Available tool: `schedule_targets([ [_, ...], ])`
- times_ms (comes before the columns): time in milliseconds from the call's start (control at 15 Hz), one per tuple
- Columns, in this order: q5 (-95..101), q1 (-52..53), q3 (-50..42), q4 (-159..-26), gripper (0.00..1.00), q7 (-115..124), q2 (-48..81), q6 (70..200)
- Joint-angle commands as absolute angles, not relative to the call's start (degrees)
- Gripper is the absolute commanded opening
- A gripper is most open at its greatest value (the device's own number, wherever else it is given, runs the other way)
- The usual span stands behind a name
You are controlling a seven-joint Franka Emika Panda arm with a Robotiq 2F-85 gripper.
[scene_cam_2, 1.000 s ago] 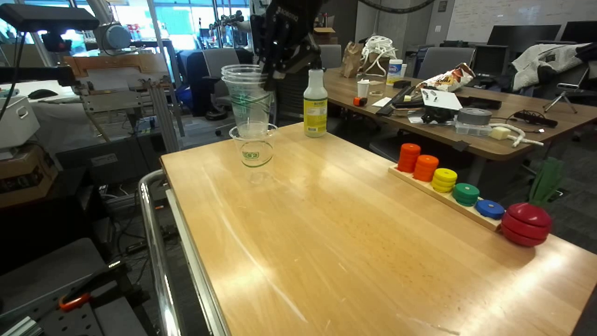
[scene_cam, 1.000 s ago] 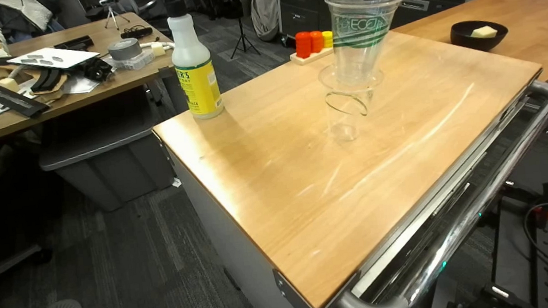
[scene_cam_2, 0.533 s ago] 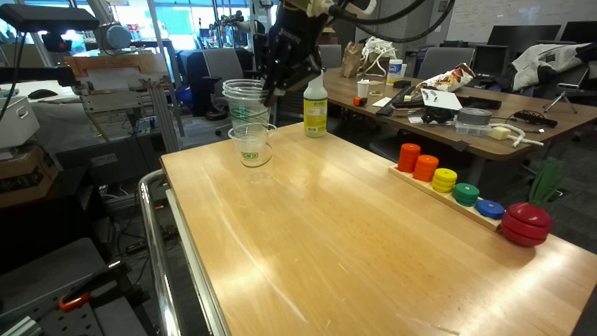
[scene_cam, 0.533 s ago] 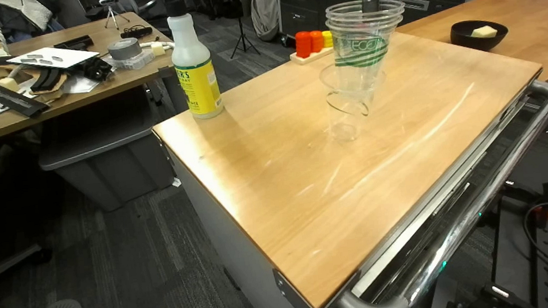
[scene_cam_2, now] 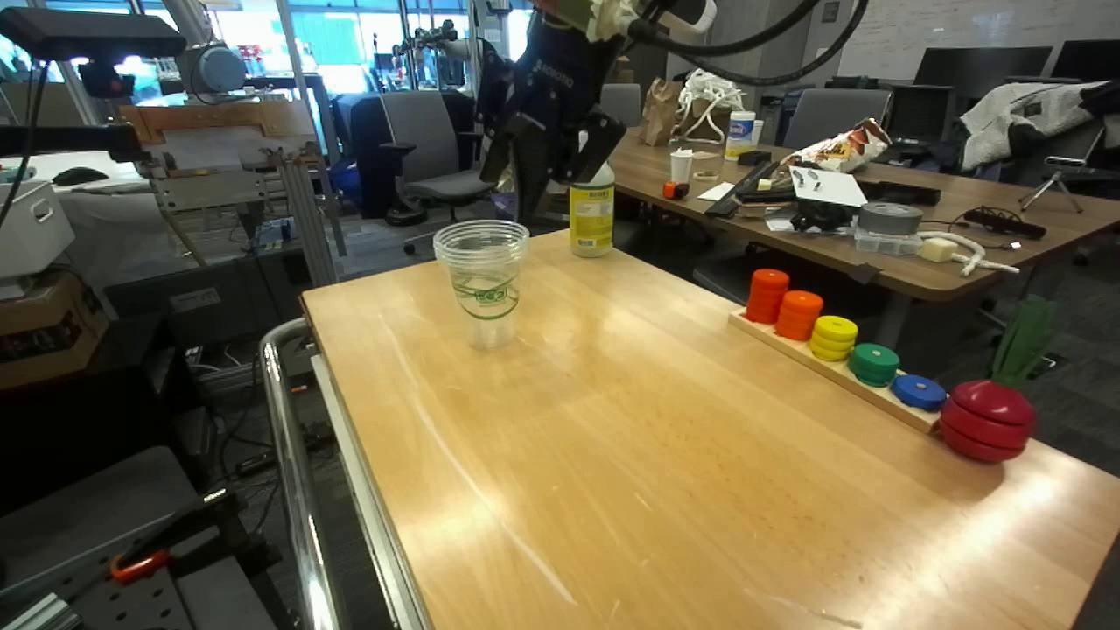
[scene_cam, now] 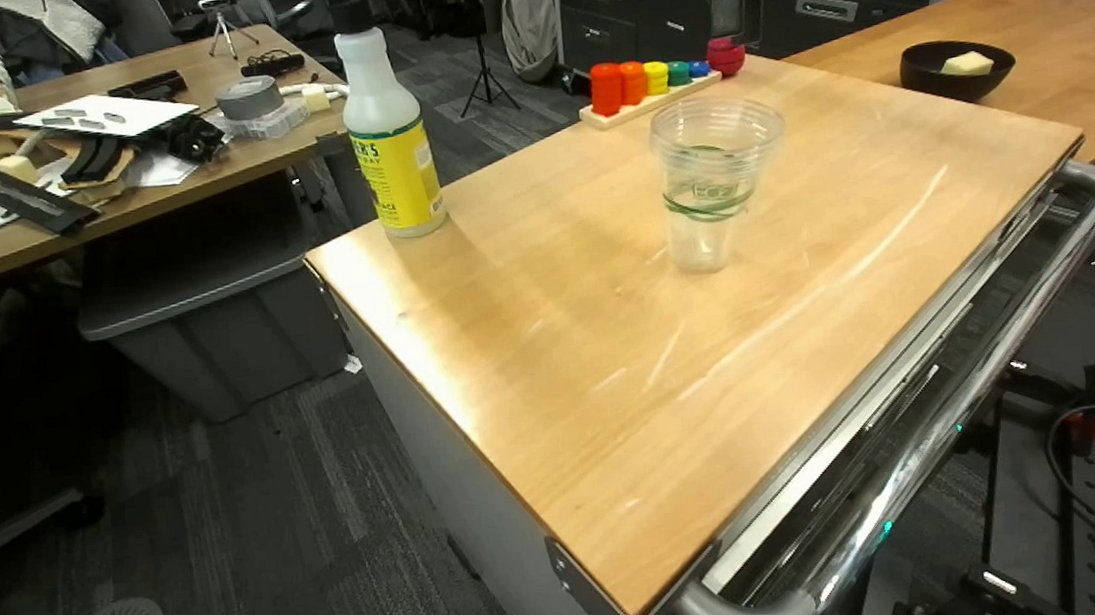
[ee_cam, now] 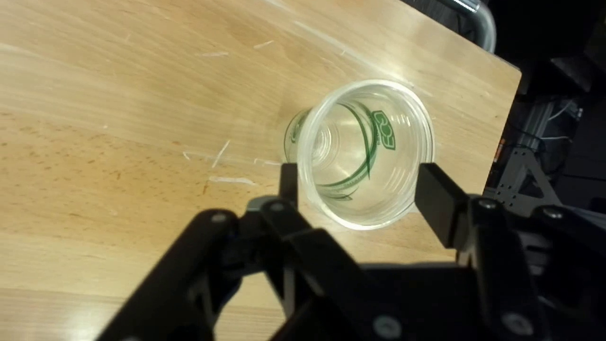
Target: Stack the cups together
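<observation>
Smooth glossy plastic cups point(scene_cam_2: 483, 284), glossy scuffed wooden tabletop point(scene_cam_2: 665, 420), shiny metal rail point(scene_cam: 923, 455)

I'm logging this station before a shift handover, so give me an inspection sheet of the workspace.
Surface: light wood tabletop with pale scratch-like marks.
Job's things: clear cups nested in one upright stack on the tabletop; exact count unclear.
Clutter: yellow-labelled bottle, disc-stacking toy and red toy, all on the tabletop.
Gripper: open, fingers apart, holding nothing.
Cables: black cable looping high in an exterior view.
Surroundings: littered second table, grey bin on the floor, office chair.
</observation>
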State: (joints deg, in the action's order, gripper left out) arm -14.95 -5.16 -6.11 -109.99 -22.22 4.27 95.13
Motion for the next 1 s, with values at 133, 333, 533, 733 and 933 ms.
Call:
schedule_targets([
  [133,-7.69,-4.97,-5.63,-112.3,1.0,-13.02,-0.42,100.26],
  [333,-0.74,-4.59,-5.18,-113.1,1.0,-4.03,-3.1,99.59],
  [533,5.49,-4.41,-4.48,-113.54,1.0,5.43,-4.23,99.16],
  [733,6.48,-4.75,-4.5,-112.46,1.0,6.15,-2.83,98.66],
  [933,8.57,-4.49,-3.98,-113.33,1.0,9.96,-3.33,98.91],
])
